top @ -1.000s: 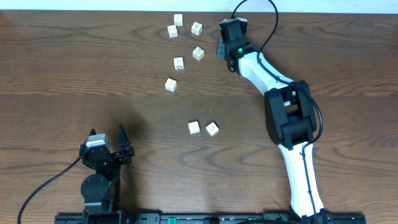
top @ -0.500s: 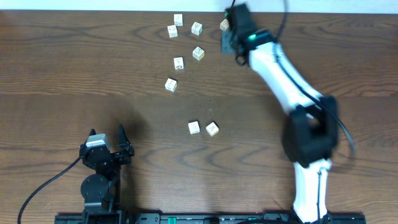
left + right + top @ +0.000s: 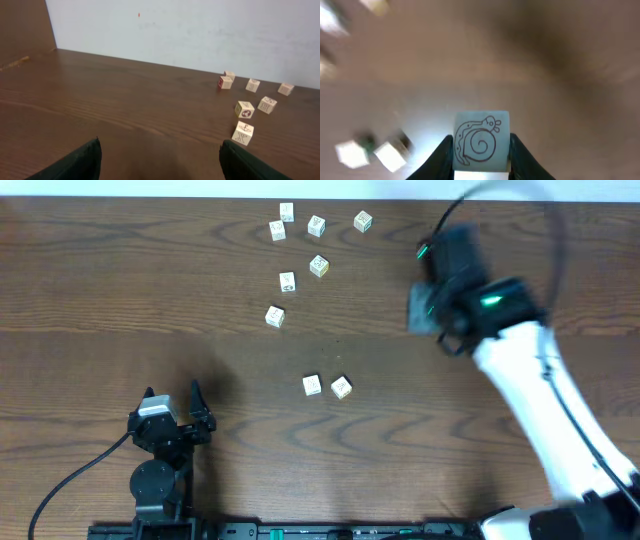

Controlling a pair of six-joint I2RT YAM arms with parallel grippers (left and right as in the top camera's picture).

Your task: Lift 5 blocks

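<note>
Though the table (image 3: 120,300) shows sharp from overhead, the right arm (image 3: 540,380) above it is smeared. Its lower end is cut off at the frame's corner, and the fingers at its tip cannot be made out there. Whatever it carries is hidden under its dark head. The right wrist view settles that: the right gripper (image 3: 481,159) pinches one block (image 3: 481,135) between its fingers (image 3: 442,155), with a snail drawing on the face toward the camera. Those fingers are cut by the bottom edge, and everything beneath them is blurred. Two pale blocks (image 3: 370,154) are smudges low at that view's left, with more smudges in its top left corner, faces unreadable.

The left gripper (image 3: 172,395) sits by the table's near edge, jaws spread wide and holding nothing. Its own view shows only two dark fingertips (image 3: 80,160), cut by the bottom edge. A black cable (image 3: 80,465) curls away behind it.

Ahead of the left gripper and to its right, seven blocks (image 3: 287,281) lie loose and apart before a pale wall (image 3: 175,30); a far block (image 3: 225,82) shows a red face. Nearer that gripper, also to its right, two more blocks (image 3: 312,385) lie just beside each other, seen from overhead and in the right wrist view.
</note>
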